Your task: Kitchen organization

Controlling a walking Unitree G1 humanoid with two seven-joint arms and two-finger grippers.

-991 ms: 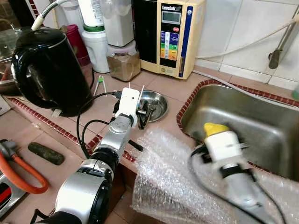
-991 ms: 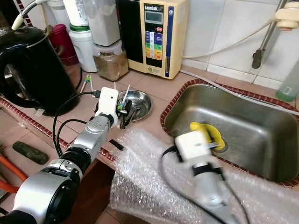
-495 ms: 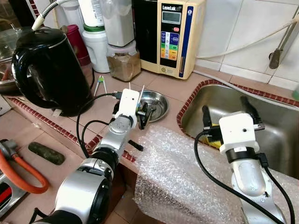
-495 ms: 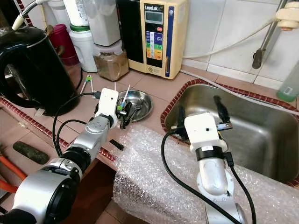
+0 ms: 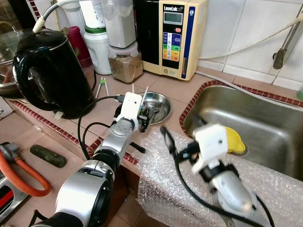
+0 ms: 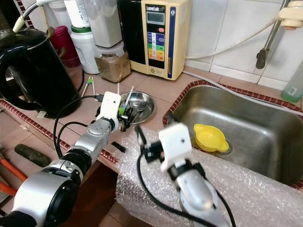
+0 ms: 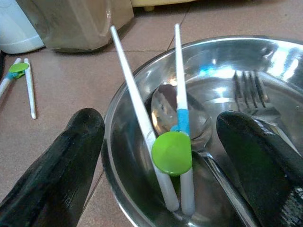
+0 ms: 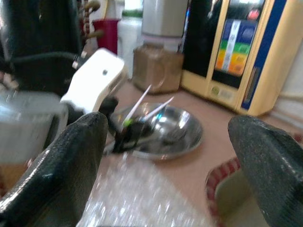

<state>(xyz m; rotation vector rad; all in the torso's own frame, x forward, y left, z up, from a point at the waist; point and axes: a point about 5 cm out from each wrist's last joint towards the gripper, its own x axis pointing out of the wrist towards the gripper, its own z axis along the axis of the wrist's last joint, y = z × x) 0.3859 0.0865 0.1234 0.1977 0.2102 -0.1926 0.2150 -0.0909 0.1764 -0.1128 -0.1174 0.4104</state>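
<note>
Just ahead of your left claw (image 7: 161, 156), a shallow steel bowl (image 7: 265, 61) sits on the tiled table (image 5: 161, 85). Your left claw is released, its two black fingers (image 7: 61, 161) spread wide, one outside the bowl's rim and the other over the bowl's inside. Between them a pair of white training chopsticks (image 7: 142, 123), joined by a round green hinge, leans tips-up against the far left rim. A spoon (image 7: 165, 106) and a fork (image 7: 251, 92) lie in the bowl just beyond the chopsticks. A second pair of green-and-white chopsticks (image 5: 102, 85) lies flat on the table, well off to the left of that claw.

Your right claw (image 8: 165, 142) is raised over a sheet of bubble wrap (image 6: 142, 184) draped on the table's front edge, and it points toward the bowl and the left claw. Its fingers (image 8: 61, 165) are also spread wide and grasp nothing; the view along them is blurred.

To the right of your right claw, a steel sink (image 6: 265, 118) holds a yellow funnel-like cup (image 6: 208, 137) near its drain. Beyond the bowl stand a cream water machine with a panel of buttons (image 5: 177, 33), a jar of brown powder (image 5: 125, 66), and white bottles (image 5: 97, 45). A black electric kettle (image 5: 47, 71) stands far to the left of your left claw.
</note>
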